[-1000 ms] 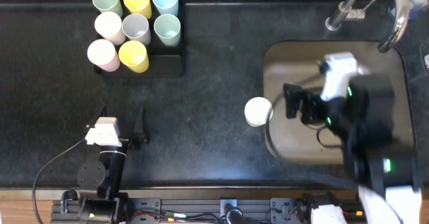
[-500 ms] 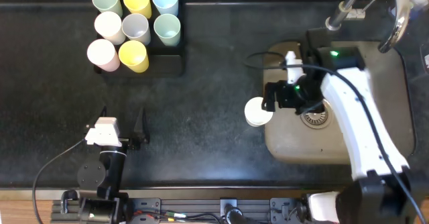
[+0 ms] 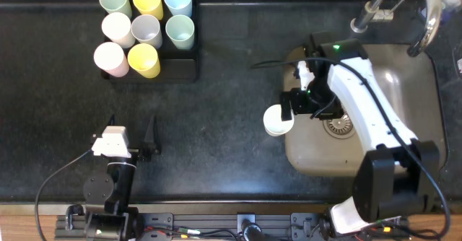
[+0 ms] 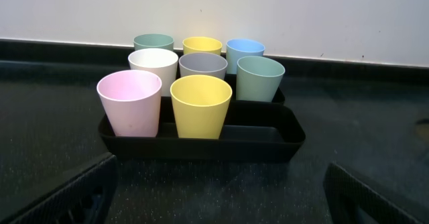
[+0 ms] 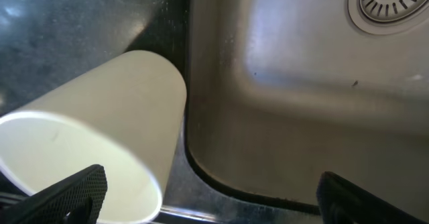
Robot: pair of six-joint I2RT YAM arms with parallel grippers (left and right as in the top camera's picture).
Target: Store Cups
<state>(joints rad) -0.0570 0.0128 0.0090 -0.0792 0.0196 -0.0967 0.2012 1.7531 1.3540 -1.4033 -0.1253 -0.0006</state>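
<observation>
Count: 1 black plastic tray [image 3: 177,69] holding 8 plastic cups [image 4: 200,103]: 2 yellow, 2 green, 1 blue, 1 white, 1 grey, 1 pink. Plus 1 loose white plastic cup [image 3: 276,120]. Tray is near the back-left corner of the bench [image 3: 216,147]. Loose cup stands on the bench just beside the left rim of the steel sink [image 5: 281,83]. All 9 upright, long axis vertical, mouths up. Right gripper [image 5: 211,200] at loose cup, jaws wide apart, nothing clamped. Left gripper [image 4: 221,200] near bench front edge, facing tray, jaws apart, empty.
</observation>
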